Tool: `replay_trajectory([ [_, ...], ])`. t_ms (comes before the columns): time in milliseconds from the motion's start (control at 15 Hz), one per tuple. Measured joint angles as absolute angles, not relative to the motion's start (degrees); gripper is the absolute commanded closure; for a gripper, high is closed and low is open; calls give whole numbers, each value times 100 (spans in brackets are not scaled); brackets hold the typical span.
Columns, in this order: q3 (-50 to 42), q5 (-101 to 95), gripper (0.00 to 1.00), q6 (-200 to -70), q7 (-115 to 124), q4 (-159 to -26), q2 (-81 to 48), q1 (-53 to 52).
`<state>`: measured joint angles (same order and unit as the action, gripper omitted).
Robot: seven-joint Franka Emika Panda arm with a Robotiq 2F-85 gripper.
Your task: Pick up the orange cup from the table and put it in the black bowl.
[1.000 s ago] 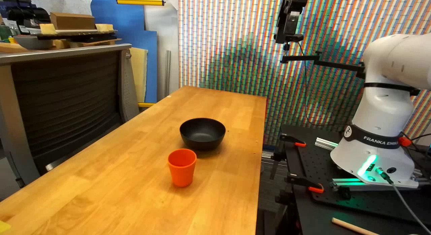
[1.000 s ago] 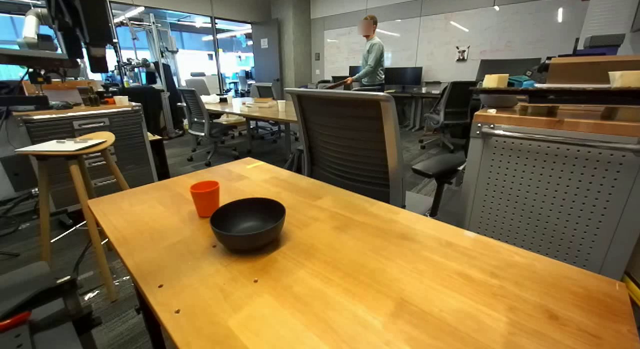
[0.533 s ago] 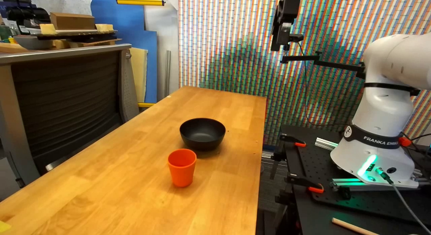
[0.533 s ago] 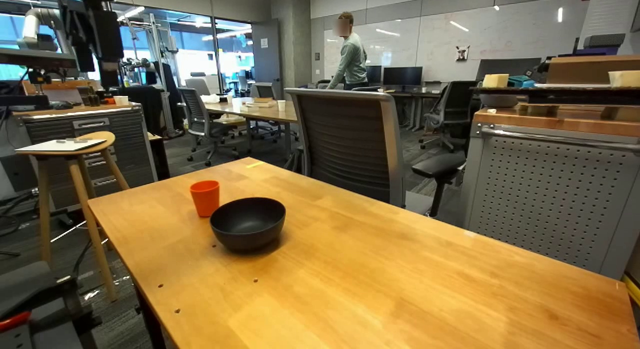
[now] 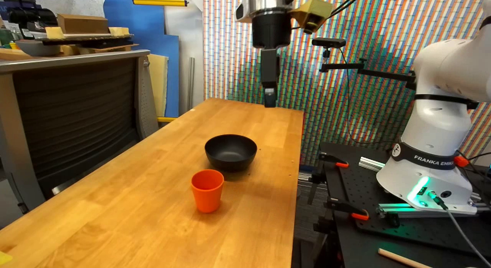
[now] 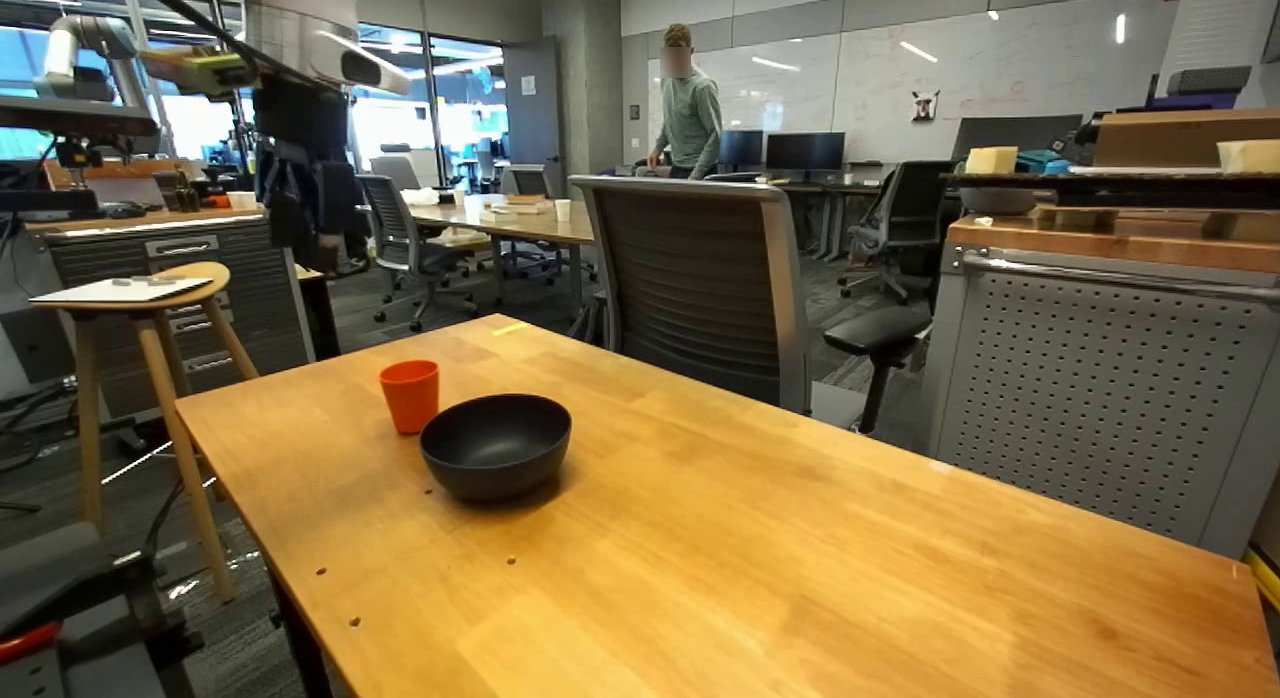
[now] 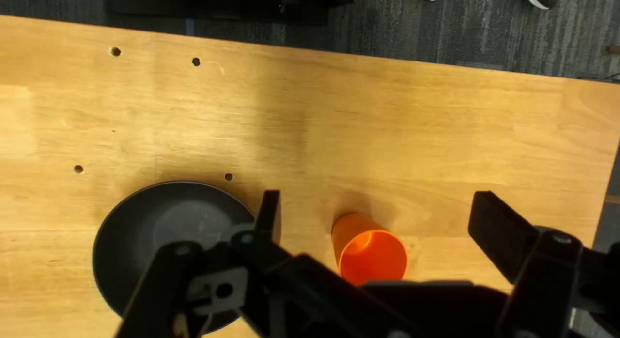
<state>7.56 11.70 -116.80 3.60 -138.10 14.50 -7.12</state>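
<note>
Below the gripper (image 7: 377,209), whose jaws stand wide apart with nothing held, the orange cup (image 7: 373,258) stands upright on the table (image 7: 411,125), beside the black bowl (image 7: 155,226), also below; grasp, lift and placing all seem left to do.

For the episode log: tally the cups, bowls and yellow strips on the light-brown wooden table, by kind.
Orange tapered plastic cup: 1
Round black bowl: 1
Flat yellow strip: 1
Total: 3
</note>
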Motion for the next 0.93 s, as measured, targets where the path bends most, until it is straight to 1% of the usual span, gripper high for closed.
replay_trajectory([
  [467,911,346,0,-11881,1218,-12321,-913,-784],
  [933,816,194,0,-11842,1541,-11237,-2252,-962],
])
